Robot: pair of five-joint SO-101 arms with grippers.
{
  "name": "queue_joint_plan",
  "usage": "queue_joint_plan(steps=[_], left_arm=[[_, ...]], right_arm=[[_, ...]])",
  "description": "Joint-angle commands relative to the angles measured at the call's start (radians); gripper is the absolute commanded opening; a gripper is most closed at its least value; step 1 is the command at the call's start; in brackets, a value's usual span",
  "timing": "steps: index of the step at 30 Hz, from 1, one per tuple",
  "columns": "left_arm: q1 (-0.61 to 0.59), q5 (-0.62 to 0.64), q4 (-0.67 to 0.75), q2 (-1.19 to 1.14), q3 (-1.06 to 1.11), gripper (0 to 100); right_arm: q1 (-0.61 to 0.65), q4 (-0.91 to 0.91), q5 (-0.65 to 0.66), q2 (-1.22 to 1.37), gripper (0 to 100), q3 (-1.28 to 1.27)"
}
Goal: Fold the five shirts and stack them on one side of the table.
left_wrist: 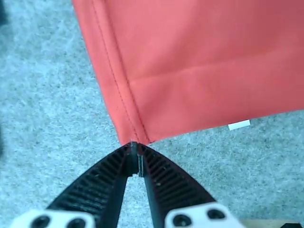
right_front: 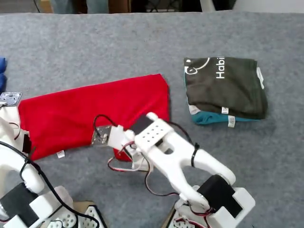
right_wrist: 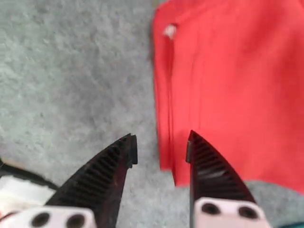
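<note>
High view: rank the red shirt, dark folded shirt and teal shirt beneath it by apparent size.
1. red shirt
2. dark shirt
3. teal shirt, just an edge showing beneath the dark one; true size unsure.

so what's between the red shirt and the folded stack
Nothing: in the high view the strip of grey table cover between the red shirt and the stack of folded shirts is bare.
</note>
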State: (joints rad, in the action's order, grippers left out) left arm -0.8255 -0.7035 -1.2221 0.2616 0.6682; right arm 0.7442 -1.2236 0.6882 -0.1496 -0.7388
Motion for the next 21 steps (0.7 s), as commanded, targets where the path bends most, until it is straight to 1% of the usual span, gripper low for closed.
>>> queue_joint_plan(steps=[1, 4, 8, 14, 16, 19, 21], left_arm=[[-0.010, -0.003, 0.003, 0.012, -0.010, 3], [-0.010, -0.003, 0.000, 0.014, -0.010, 3], [-0.007, -0.003, -0.041, 0.012, -0.019, 3], [-0.008, -0.003, -0.054, 0.009, -0.044, 3], [-0.008, -0.003, -0.054, 0.011, -0.044, 3], [-0.008, -0.003, -0.054, 0.009, -0.044, 3], [-0.010, -0.003, -0.054, 0.012, -0.044, 3]], right_arm=[[0.017, 0.121, -0.009, -0.038, 18.6, -0.059], [0.012, 0.196, -0.003, -0.016, 18.5, -0.108], [0.012, 0.250, -0.002, 0.059, 18.5, -0.119], [0.015, 0.253, -0.003, 0.093, 17.5, -0.101], [0.014, 0.256, -0.006, 0.097, 12.5, -0.101], [-0.005, 0.262, -0.003, 0.099, 1.6, -0.099], [-0.071, 0.296, 0.014, 0.101, 3.1, -0.101]])
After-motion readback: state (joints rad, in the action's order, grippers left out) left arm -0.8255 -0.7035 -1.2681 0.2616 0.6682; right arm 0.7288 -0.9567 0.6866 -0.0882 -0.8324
